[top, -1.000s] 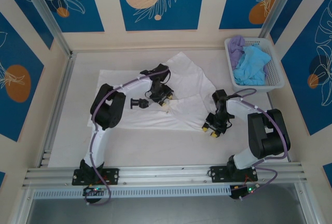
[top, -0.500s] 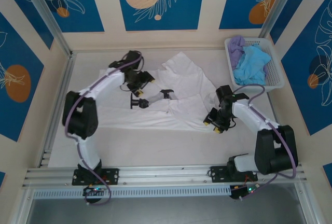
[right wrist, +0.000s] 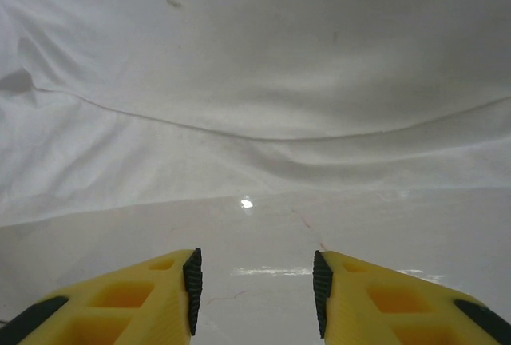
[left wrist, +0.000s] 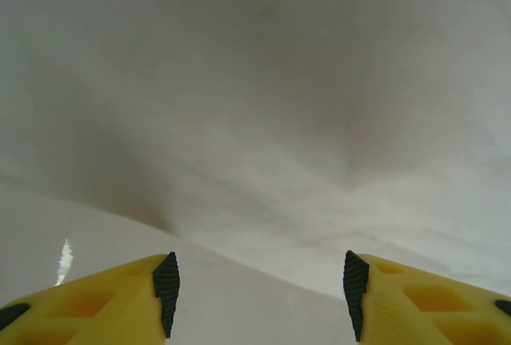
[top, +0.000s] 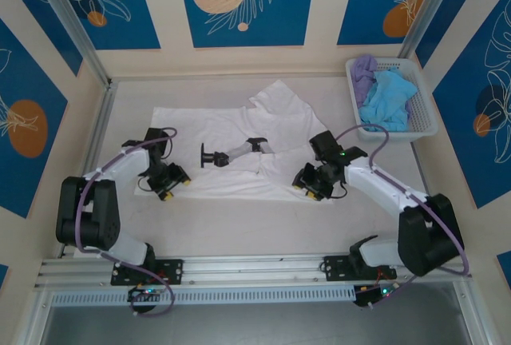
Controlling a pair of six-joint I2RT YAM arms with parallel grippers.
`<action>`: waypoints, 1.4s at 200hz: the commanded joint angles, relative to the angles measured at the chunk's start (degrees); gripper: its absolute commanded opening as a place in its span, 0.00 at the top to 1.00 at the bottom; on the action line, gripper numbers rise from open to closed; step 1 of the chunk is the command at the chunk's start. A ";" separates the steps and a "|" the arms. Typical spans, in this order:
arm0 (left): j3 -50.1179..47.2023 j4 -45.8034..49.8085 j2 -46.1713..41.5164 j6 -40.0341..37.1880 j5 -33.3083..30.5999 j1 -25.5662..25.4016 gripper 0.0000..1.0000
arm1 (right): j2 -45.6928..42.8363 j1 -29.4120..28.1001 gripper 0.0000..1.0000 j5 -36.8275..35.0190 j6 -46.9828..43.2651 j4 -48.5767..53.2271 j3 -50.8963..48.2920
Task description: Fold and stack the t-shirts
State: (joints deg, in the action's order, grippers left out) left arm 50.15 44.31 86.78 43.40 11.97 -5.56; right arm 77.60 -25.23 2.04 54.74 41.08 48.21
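Overhead showed you basket [top: 399,132], blue shirt [top: 386,101], lavender shirt [top: 365,69] far right. Wrist views showed white shirt [right wrist: 255,81] near hem, bare table [right wrist: 255,233] before it. Left gripper [left wrist: 259,293], right gripper [right wrist: 255,281]: jaws spread, empty.

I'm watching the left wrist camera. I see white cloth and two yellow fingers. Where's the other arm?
Observer: The right gripper is at the near right edge of the white t-shirt, open and holding nothing.
Operator: Are there more shirts?
Observer: Yes. A light blue t-shirt and a lavender one are bunched in the white basket at the far right of the table.
Operator: Is anything on my shirt?
Observer: There is a black and grey shape near its middle, between the two arms.
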 commanded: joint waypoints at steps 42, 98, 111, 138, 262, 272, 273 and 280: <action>-0.05 -2.25 5.71 -5.76 -1.40 4.81 0.45 | 14.05 -3.95 0.61 -4.23 5.07 3.17 6.11; -3.57 2.35 1.82 -3.38 -3.93 5.30 0.44 | 16.56 -5.47 0.62 -4.59 5.64 3.54 3.35; -4.45 4.11 -0.47 -2.39 -5.09 5.30 0.44 | 16.39 -6.10 0.61 -4.72 5.98 3.72 2.42; -7.33 6.33 -5.99 0.26 -7.84 5.38 0.42 | 15.23 -7.91 0.62 -3.91 7.19 3.22 0.12; 3.91 14.88 -19.65 2.15 -10.84 5.84 0.29 | 3.18 -12.11 0.47 -5.22 4.26 7.21 -0.57; 8.26 15.59 -18.19 0.67 -11.34 5.83 0.25 | 1.88 -11.64 0.45 -5.56 2.66 7.41 1.33; 8.63 15.61 -18.08 0.52 -11.34 5.83 0.25 | 1.82 -11.53 0.45 -5.56 2.53 7.38 1.48; 11.71 15.86 -16.85 -0.69 -11.53 5.84 0.22 | 0.64 -11.00 0.44 -6.13 1.41 7.23 2.77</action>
State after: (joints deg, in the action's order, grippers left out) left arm 53.39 56.64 67.66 46.81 2.83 -0.49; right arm 82.15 -37.50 -2.20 60.20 46.28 46.13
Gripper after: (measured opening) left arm 0.747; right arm 0.544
